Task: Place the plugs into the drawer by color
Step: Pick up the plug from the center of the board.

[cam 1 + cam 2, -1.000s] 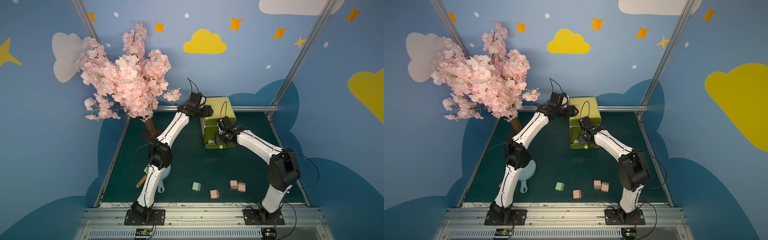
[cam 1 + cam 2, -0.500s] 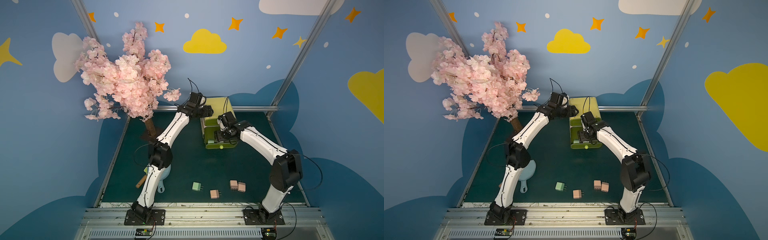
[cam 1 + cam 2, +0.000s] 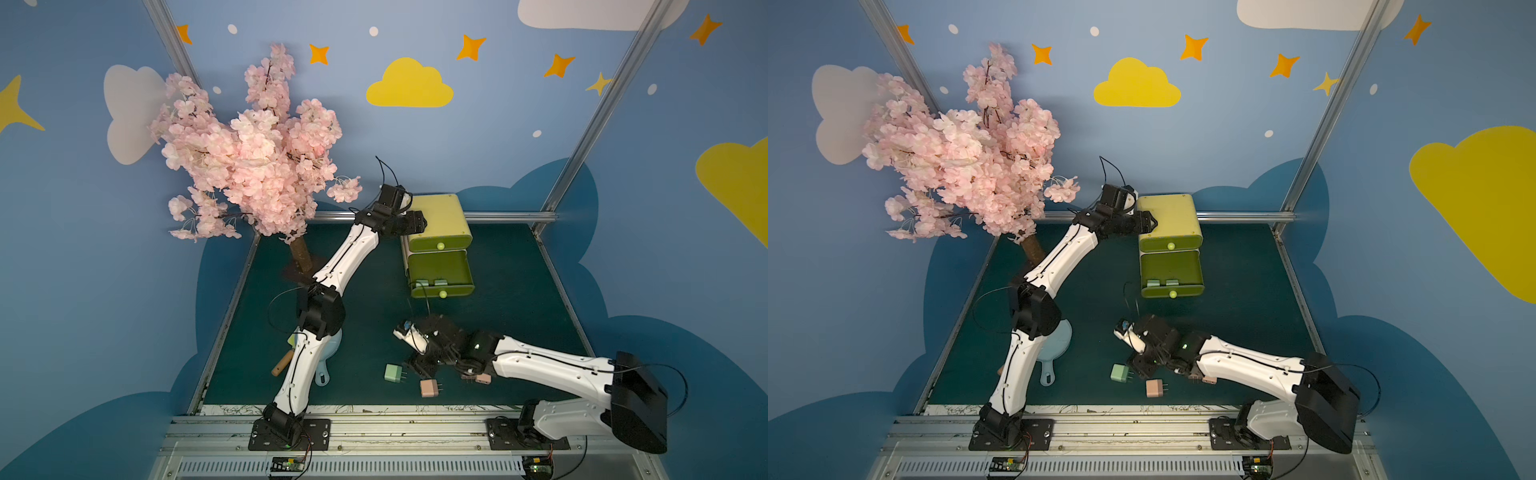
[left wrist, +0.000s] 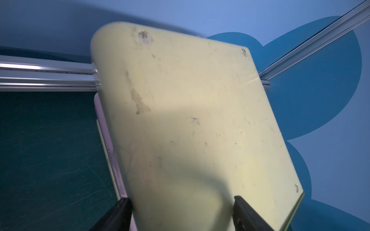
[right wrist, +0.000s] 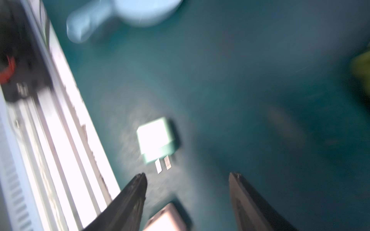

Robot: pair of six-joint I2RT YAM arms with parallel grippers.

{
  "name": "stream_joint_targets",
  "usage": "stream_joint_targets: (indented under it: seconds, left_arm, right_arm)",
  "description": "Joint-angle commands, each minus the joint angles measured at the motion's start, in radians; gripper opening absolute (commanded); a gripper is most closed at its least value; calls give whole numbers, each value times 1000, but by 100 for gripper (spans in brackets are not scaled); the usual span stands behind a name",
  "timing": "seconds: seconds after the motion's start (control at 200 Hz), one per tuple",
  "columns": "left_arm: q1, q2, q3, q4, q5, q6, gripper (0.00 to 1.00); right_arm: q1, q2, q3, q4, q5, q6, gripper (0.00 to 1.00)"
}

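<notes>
At the back of the dark green mat (image 3: 519, 316), against the rear rail: the yellow-green drawer chest (image 3: 440, 214). Top drawer (image 3: 424, 247) shut. Next drawer down (image 3: 440, 268) pulled well out toward the front, holding two pale mint plugs (image 3: 422, 283) side by side against its front wall, just behind the round knob (image 3: 443, 294).

Parked at the chest's top left edge in both top views: the left gripper (image 3: 1148, 222). Shows in the left wrist view as two black fingers (image 4: 118, 216) set well apart over the chest's scuffed lid (image 4: 190, 120), clamping nothing. Cannot tell whether touching the lid or hovering just off it.

Hanging low over the front of the mat, well apart from the chest: the right gripper (image 3: 417, 365), blurred. Jaws spread wide in the right wrist view, with bare mat between the tips, a pink plug showing farther back between the fingers, and no plug held.

Just ahead of those tips: a mint-green plug (image 5: 155, 139), flat on the mat, prongs turned toward the gripper. Lies just beside the gripper, on its left, in both top views. Farther back under the fingers, toward the front rail: that pink plug (image 3: 429, 387), also flat on the mat. Peeking out from under the right arm's wrist: a second pink plug (image 3: 482, 378), mostly hidden.

Half covered by the left arm near the front left: a light-blue paddle (image 3: 328, 365), with a brown wooden handle (image 3: 282, 362) beside it. In the back left corner: a pink blossom tree (image 3: 257, 153).
</notes>
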Motion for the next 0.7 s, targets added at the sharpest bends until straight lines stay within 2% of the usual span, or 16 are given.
stream_joint_targets:
  seconds: [0.0, 0.145, 0.26, 0.4, 0.566, 0.696]
  left_arm:
    - [-11, 28, 6, -67, -7, 29, 80]
    - [-14, 27, 7, -68, -4, 28, 80]
    - [-17, 23, 7, -71, -9, 31, 80]
    - [-19, 22, 6, -70, -10, 31, 80]
    - [-21, 25, 8, -67, -7, 31, 80]
    - [-22, 26, 8, -67, -7, 30, 80]
  right_arm:
    - [59, 74, 24, 133, 60, 26, 70]
    - [113, 238, 131, 64, 79, -2, 70]
    - [124, 291, 155, 81, 46, -6, 72]
    - [122, 359, 190, 63, 70, -16, 72]
    - [122, 400, 203, 57, 66, -11, 60]
    - [122, 380, 207, 35, 85, -5, 44]
